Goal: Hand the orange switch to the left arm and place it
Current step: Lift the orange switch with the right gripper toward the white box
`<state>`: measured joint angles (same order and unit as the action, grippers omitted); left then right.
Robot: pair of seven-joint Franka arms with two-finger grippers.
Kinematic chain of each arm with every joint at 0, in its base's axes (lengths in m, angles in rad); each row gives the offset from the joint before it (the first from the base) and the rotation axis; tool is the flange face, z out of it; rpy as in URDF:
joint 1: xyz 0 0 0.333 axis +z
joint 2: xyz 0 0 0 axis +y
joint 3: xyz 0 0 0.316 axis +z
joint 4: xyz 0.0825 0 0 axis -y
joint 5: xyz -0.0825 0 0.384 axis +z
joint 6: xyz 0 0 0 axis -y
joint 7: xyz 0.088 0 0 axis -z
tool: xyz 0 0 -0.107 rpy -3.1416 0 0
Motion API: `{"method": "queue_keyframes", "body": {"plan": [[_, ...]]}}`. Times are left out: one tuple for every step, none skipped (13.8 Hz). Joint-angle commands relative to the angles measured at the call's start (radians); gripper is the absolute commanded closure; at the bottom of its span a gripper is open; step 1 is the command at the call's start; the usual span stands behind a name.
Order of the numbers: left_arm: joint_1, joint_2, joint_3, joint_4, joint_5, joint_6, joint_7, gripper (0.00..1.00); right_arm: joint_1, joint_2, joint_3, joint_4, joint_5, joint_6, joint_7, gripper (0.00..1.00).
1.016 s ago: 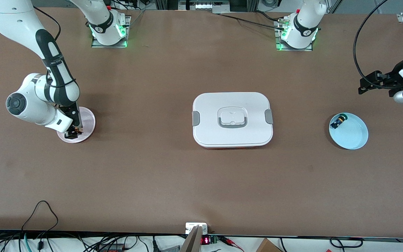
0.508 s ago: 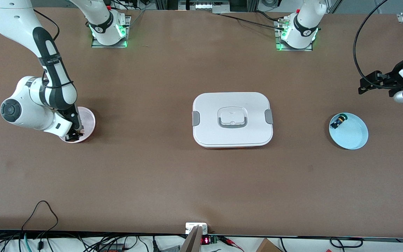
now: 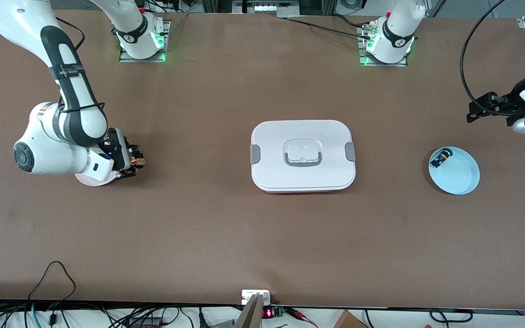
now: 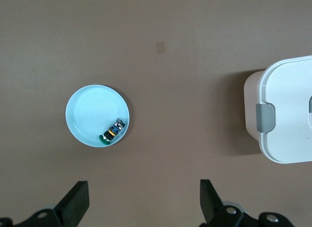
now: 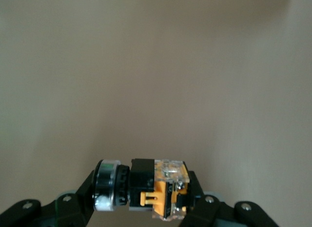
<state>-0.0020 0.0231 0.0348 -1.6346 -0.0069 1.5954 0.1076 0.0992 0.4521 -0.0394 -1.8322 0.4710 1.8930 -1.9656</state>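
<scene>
The light blue plate (image 3: 455, 171) near the left arm's end of the table holds a small black part with a blue-yellow body and green tip (image 3: 440, 158), lying at the plate's rim. The pink plate (image 3: 90, 179) at the right arm's end is mostly hidden under the right arm. The white box (image 3: 303, 155) sits lidded between the plates.

The right gripper (image 5: 141, 193) is clamped on the orange switch (image 5: 146, 189), held over the table just beside the pink plate. The switch shows a silver-ringed black cap, black middle and orange-and-clear body. Its long axis lies crosswise between the fingers.

The left gripper (image 4: 141, 202) waits, fingers apart, high over the table by the blue plate.
</scene>
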Motion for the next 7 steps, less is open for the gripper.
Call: {"method": "queue_keyframes", "body": {"plan": [[-0.006,-0.012,-0.001,-0.004,0.019,-0.009,-0.006,0.00,0.025,-0.003,0.010,0.031,0.135,-0.098,0.018,1.00],[-0.006,-0.012,-0.001,-0.004,0.019,-0.011,-0.006,0.00,0.040,-0.003,0.019,0.057,0.159,-0.126,0.025,1.00],[-0.006,-0.014,0.000,-0.004,0.019,-0.009,-0.009,0.00,0.051,-0.003,0.021,0.070,0.208,-0.143,0.031,1.00],[-0.006,-0.014,0.000,-0.004,0.018,-0.009,-0.011,0.00,0.063,-0.001,0.021,0.076,0.277,-0.159,0.043,1.00],[-0.006,-0.006,0.000,0.001,0.007,-0.009,-0.009,0.00,0.076,-0.001,0.021,0.077,0.338,-0.189,0.057,1.00],[-0.009,0.006,0.000,0.018,0.007,-0.015,-0.011,0.00,0.092,-0.001,0.021,0.080,0.404,-0.210,0.070,1.00],[-0.013,0.018,0.000,0.031,0.007,-0.049,-0.011,0.00,0.121,0.000,0.022,0.082,0.487,-0.222,0.086,1.00]]}}
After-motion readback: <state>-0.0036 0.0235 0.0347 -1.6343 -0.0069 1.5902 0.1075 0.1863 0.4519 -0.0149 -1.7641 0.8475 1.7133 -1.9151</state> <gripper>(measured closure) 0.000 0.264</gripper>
